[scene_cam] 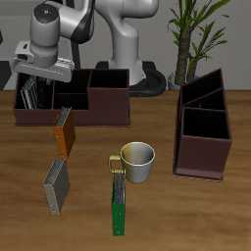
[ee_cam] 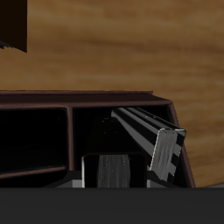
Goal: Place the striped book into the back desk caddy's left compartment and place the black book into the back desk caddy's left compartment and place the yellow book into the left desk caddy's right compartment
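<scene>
While claw [scene_cam: 39, 86] is closed on black book over back desk caddy [scene_cam: 98, 106] | striped book [ee_cam: 144, 136] inside, beneath it

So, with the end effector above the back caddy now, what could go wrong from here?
1. In the wrist view the striped book leans tilted against the back desk caddy wall. The end effector hovers close above, and pulling away carelessly may tip or drag it.
2. The mug stands close to the green book; a wide sweep toward the front books could knock it.
</scene>
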